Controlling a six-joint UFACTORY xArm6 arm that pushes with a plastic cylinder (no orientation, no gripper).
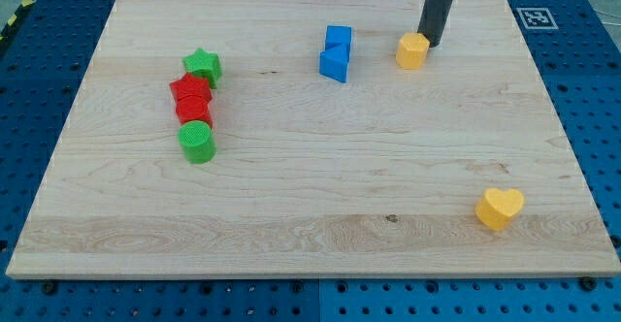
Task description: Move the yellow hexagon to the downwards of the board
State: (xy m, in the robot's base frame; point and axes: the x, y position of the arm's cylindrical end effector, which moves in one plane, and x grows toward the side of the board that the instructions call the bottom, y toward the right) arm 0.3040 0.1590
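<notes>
The yellow hexagon (412, 50) lies near the view's top, right of centre, on the wooden board (310, 215). My tip (430, 44) stands just to the hexagon's upper right, touching or almost touching it. The dark rod rises from there out of the view's top edge.
Two blue blocks (336, 52) sit together left of the hexagon. A green star (203, 66), two red blocks (191, 98) and a green cylinder (196, 142) form a line at the view's left. A yellow heart (500, 208) lies at the lower right.
</notes>
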